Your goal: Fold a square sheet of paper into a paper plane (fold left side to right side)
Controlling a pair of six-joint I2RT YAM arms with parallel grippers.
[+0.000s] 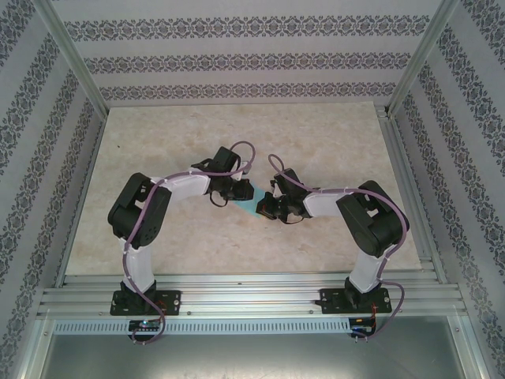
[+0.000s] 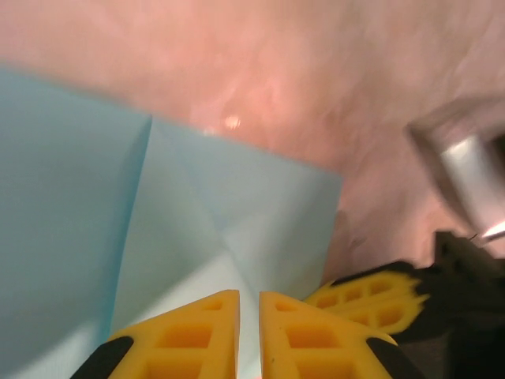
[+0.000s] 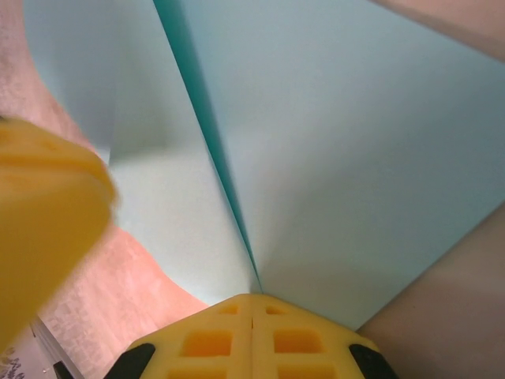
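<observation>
Centrally, one sheet (image 1: 251, 201) lay on the table (image 1: 316, 142) between two claws, with creases showing across it. Right claw (image 3: 252, 300): closed, apparently nipping the sheet where a raised fold ran into its tips. Left claw (image 2: 249, 302): jaws a slit apart over the sheet; whether they gripped it could not be told. Step judged in hand: the left-to-right fold. Next move would call for matching edges before pressing the crease. Count: one sheet, two claws, one table.
</observation>
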